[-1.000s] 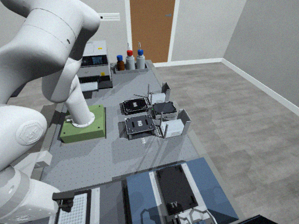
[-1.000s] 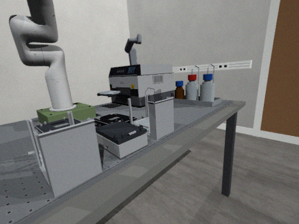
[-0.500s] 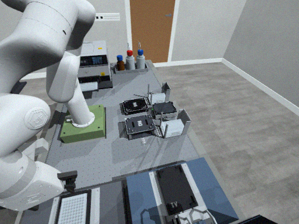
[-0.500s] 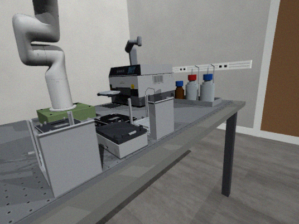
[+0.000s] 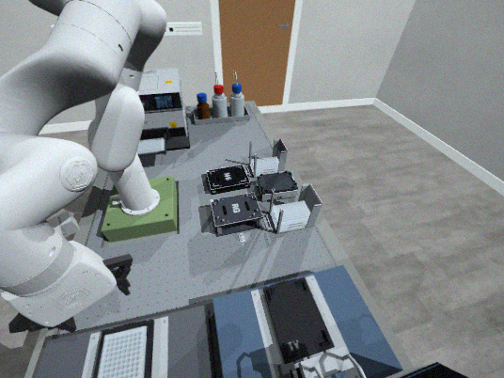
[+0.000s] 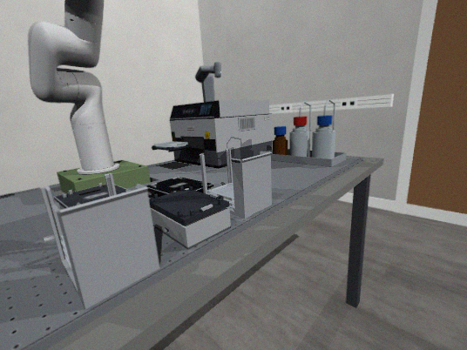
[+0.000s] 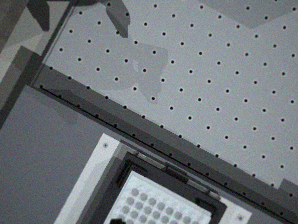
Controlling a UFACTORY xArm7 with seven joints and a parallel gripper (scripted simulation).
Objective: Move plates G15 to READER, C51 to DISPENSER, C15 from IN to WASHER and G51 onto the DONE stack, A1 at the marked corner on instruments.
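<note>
A white well plate (image 5: 123, 350) (image 7: 156, 206) sits in the black nest of a grey station at the near left of the deck. My gripper (image 5: 123, 276) is open and empty, up over the perforated deck just beyond that plate. Beside it, a blue station holds an empty black nest (image 5: 296, 320) marked A1. The reader (image 5: 162, 110) (image 6: 219, 126) at the back has its tray (image 5: 151, 146) (image 6: 171, 145) out with a pale plate on it. Two stack racks (image 5: 268, 165) (image 5: 292, 215) hold white plates. The dark shaker (image 5: 278, 183) (image 6: 189, 206) stands between them.
Nests N6 (image 5: 228, 178) and RG (image 5: 235, 209) stand mid-deck, both bare. The arm's green base (image 5: 141, 221) (image 6: 104, 174) is to their left. A tray of three bottles (image 5: 218, 101) (image 6: 311, 137) stands at the far end. The tall rack walls (image 6: 109, 239) (image 6: 252, 185) rise near the table edge.
</note>
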